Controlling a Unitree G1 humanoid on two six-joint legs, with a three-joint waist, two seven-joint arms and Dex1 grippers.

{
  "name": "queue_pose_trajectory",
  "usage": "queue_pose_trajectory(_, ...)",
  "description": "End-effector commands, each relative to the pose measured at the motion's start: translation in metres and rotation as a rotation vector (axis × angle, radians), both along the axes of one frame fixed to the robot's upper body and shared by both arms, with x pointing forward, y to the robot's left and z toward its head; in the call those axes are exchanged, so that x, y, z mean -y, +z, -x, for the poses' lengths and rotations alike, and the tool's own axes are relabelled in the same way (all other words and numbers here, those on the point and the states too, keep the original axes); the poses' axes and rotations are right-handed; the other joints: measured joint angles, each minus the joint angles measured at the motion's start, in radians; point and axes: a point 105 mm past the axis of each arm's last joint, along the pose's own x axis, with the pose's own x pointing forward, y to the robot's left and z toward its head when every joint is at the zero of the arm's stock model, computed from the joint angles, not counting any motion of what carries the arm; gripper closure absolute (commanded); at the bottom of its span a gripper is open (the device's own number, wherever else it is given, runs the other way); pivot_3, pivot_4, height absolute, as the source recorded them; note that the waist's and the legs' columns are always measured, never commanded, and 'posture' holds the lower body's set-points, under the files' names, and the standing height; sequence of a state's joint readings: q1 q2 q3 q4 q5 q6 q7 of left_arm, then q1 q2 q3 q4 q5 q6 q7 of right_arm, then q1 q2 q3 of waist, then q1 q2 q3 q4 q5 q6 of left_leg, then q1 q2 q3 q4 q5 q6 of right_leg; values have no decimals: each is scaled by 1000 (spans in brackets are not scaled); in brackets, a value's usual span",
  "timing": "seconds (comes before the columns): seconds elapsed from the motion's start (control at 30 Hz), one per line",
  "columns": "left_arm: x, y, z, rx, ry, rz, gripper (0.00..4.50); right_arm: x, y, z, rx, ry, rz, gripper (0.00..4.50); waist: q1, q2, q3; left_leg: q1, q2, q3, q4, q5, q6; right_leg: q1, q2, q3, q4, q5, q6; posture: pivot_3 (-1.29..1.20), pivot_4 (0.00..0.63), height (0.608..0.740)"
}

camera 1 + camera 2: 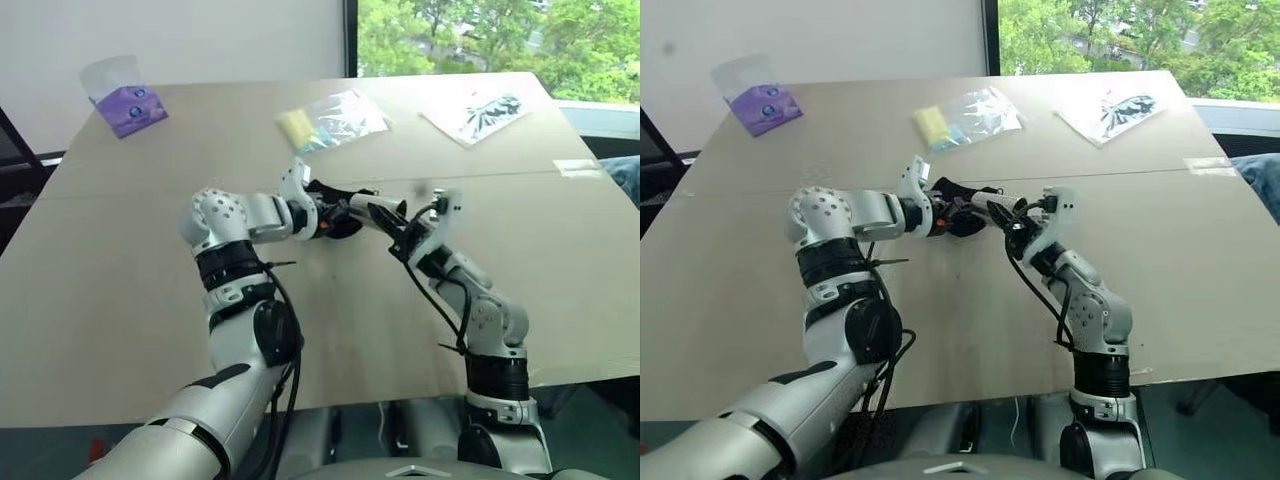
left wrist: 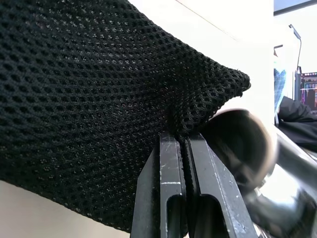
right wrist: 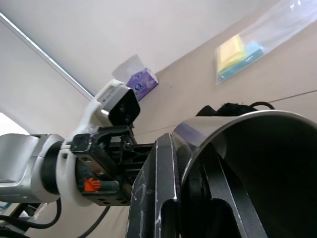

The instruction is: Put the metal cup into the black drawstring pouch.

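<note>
The right gripper [image 3: 188, 198] clamped the cup's [image 3: 257, 163] rim at mid-frame, just beside the pouch [image 2: 99, 99], whose edge the left gripper [image 2: 184, 163] pinched. Insertion seemed underway; next the cup likely needed aligning with the pouch's mouth.

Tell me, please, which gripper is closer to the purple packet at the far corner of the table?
Left. The left gripper, shut on the black drawstring pouch at mid-table, is on the purple packet's side. The right gripper, holding the metal cup, sits farther away across the table.
</note>
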State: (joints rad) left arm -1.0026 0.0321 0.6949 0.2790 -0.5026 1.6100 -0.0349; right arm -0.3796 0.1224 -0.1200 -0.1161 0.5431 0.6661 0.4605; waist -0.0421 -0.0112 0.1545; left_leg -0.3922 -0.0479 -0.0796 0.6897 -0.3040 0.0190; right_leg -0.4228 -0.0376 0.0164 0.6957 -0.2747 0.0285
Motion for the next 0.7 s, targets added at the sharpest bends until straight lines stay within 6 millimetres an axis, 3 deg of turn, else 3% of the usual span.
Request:
queue_pose_trajectory(0.03, 4, 9, 3, 54, -20, -8, 4500, -11, -10, 3, 3, 45, 36, 4491, 0, 0, 0, 0, 0, 0, 0, 0, 0, 0, 0, 0, 0, 0, 0, 0, 150, 740)
queue_pose_trajectory(0.3, 3, -2, 12, 65, -6, -59, 4500, -34, -49, 7, -8, 123, 190, 4491, -2, 0, -2, 2, 0, 2, 0, 0, 0, 1, 0, 1, 0, 0, 0, 0, 150, 740)
queue_pose_trajectory(0.4, -1, 6, 15, 132, -13, -129, 4500, -40, -59, 11, 58, 151, 324, 4491, -2, 0, -2, 9, 1, 3, -2, 0, 0, 8, 1, 2, 0, 0, 0, 0, 150, 740)
queue_pose_trajectory(0.53, 9, 31, 22, 277, -90, -196, 4500, -45, -73, 15, 133, 203, 485, 4491, -1, -1, -3, 12, 1, 3, -2, 0, 0, 10, 1, 3, 0, 0, 0, 0, 150, 740)
queue_pose_trajectory(0.7, 21, 50, 29, 373, -150, -232, 4500, -42, -76, 7, 126, 180, 493, 4491, -2, -1, -3, 12, 1, 3, -2, 0, -1, 9, 1, 3, 0, 0, 0, 0, 150, 740)
